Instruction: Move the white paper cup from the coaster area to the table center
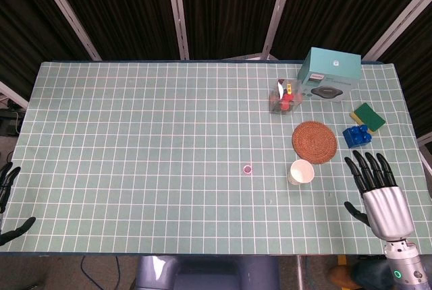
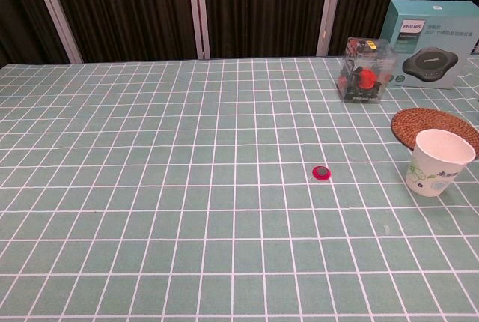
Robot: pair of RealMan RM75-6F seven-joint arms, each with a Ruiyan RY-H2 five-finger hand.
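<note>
You're at the very start of this one: the white paper cup [image 1: 301,172] stands upright on the desk near its right edge, just in front of the woven coaster [image 1: 314,141] and beside it rather than on it, with nothing holding it. Your right hand [image 1: 376,187] sits over the right edge, fingers spread and empty, a little to the right of the cup. Your left hand [image 1: 8,192] is barely in view at the left edge; its fingers look apart and holding nothing. The reach comes next, I'd say: bring the right hand leftward to the cup's side, close gently so the thin wall doesn't crush, then carry it toward the small red disc [image 2: 321,173] near mid-desk.
</note>
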